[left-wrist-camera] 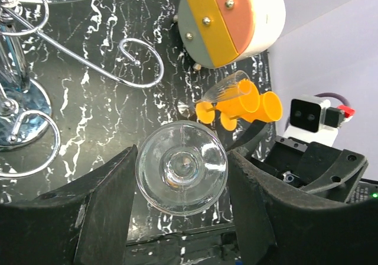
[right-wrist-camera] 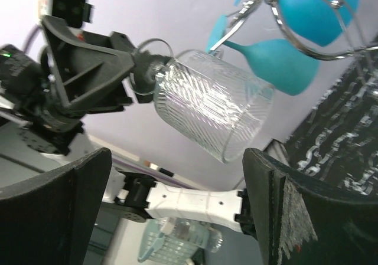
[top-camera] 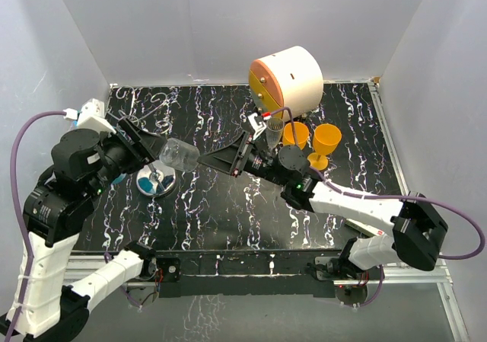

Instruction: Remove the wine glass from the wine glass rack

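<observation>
My left gripper (top-camera: 152,153) is shut on the foot of a clear ribbed wine glass (top-camera: 180,153) and holds it on its side in the air, just right of the chrome wire rack (top-camera: 157,180). In the left wrist view the glass's round foot (left-wrist-camera: 181,167) sits between both fingers, and the rack's curled arms (left-wrist-camera: 139,58) and disc base (left-wrist-camera: 26,108) lie to the left, apart from the glass. My right gripper (top-camera: 222,158) is open and empty, with the glass bowl (right-wrist-camera: 212,102) just in front of its jaws. Two teal glasses (right-wrist-camera: 277,64) hang on the rack (right-wrist-camera: 307,48).
A round white-and-orange cabinet (top-camera: 287,75) stands at the back. Two orange goblets (top-camera: 327,140) and a clear glass (top-camera: 272,130) stand in front of it, behind my right arm. White walls close in the black marbled table (top-camera: 205,220).
</observation>
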You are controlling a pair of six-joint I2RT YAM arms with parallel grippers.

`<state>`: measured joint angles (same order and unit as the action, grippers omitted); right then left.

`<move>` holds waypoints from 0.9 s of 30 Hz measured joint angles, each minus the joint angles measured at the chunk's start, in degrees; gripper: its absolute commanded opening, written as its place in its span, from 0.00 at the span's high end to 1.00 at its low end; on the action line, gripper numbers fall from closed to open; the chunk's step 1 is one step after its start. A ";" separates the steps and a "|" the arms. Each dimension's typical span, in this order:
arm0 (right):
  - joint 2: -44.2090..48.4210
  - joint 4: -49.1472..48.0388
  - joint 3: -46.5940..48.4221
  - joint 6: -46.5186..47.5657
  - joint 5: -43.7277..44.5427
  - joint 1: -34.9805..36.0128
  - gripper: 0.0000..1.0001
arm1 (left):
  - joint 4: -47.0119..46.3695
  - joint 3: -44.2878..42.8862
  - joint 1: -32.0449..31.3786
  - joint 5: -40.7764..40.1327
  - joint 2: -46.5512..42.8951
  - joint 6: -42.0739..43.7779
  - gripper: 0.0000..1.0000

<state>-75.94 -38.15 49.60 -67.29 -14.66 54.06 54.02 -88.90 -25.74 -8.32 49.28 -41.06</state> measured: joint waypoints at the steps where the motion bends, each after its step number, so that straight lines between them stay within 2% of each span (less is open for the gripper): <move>1: -0.46 -1.88 0.00 -0.76 -0.22 0.13 0.13 | -0.61 0.68 0.00 0.22 -0.59 -0.61 0.72; 8: -4.57 -12.83 0.02 -6.34 -0.98 0.31 0.42 | -6.69 6.95 0.00 2.01 -5.14 -5.44 0.72; 13: -6.58 -16.68 0.02 -10.16 -1.57 0.31 0.72 | -11.43 11.23 0.02 2.99 -7.65 -8.70 0.70; 17: -6.88 -18.62 0.02 -12.55 -1.73 0.31 1.00 | -15.91 14.08 0.02 3.52 -9.88 -11.54 0.57; 19: -6.82 -20.59 0.00 -13.88 -1.81 0.39 1.00 | -17.38 15.02 0.07 3.58 -10.56 -13.31 0.44; 23: -4.55 -21.99 -0.98 -13.88 -1.01 0.68 1.00 | -17.84 16.04 0.02 4.33 -10.71 -13.75 0.04; 27: 0.81 -14.36 -5.18 -9.64 -0.79 0.37 1.00 | -15.30 16.11 0.00 2.84 -10.93 -12.31 0.01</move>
<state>-75.13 -52.51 44.42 -76.93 -15.44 54.43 38.72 -72.79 -25.74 -5.48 38.35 -53.36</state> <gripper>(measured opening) 0.054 0.976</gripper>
